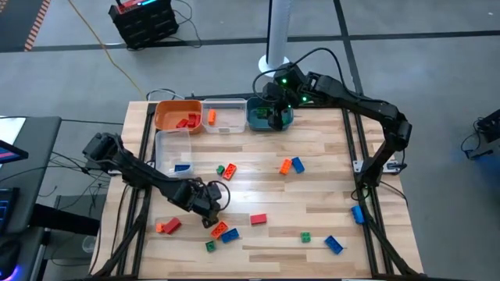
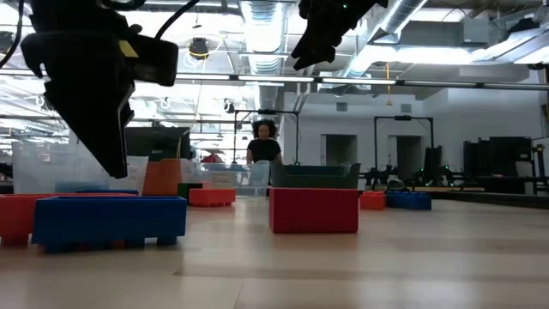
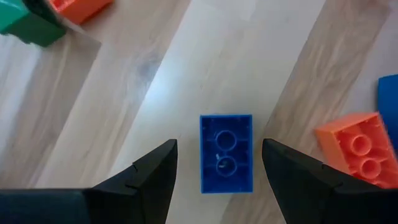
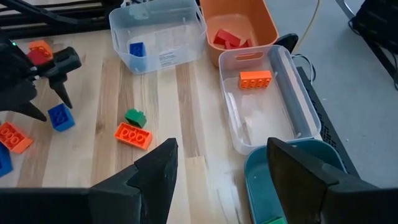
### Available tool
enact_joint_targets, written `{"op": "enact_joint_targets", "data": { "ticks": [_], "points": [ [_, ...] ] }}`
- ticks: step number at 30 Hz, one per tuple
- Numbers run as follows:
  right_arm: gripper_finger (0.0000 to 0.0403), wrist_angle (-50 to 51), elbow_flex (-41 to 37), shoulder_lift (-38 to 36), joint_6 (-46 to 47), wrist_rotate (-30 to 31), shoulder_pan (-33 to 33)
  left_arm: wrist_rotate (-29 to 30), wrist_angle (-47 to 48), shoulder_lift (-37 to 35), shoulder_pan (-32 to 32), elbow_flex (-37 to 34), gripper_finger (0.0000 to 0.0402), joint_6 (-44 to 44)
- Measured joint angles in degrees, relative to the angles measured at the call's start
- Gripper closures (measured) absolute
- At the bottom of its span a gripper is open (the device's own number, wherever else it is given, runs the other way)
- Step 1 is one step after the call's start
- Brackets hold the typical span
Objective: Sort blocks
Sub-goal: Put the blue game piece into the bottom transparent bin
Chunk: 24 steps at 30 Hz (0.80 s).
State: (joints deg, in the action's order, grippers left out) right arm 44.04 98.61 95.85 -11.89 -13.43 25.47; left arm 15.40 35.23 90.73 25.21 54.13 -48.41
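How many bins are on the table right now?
4. Three stand in a row along the far edge: an orange bin, a clear bin and a teal bin. A second clear bin sits just in front of the orange one.

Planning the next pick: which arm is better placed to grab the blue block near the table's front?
Left. Its open left gripper already straddles the blue block; the right gripper is over the teal bin.

No readable text, labels or numbers anywhere.
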Motion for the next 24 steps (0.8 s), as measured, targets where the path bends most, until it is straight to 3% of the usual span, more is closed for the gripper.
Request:
{"op": "enact_joint_targets", "data": {
  "ticks": [4,11,16,24],
  "points": [
    [0.0149,-0.1,0.0,0.0,0.0,0.0,0.0,0.0,3.3,1.0,-0.9,-0.1,0.0174,-0.7],
    [0.0149,-0.4,0.0,0.0,-0.2,0.0,0.0,-2.2,-0.1,2.5,-2.6,-0.1,0.0174,2.1],
    [0.0149,-0.2,0.0,0.0,-0.2,0.0,0.0,-1.8,4.0,2.6,-3.7,-0.1,0.0174,-0.5],
    [0.0149,-0.2,0.0,0.0,-0.2,0.0,0.0,-2.3,7.5,-1.7,-4.9,1.4,0.0186,-0.1]
  ]
}}
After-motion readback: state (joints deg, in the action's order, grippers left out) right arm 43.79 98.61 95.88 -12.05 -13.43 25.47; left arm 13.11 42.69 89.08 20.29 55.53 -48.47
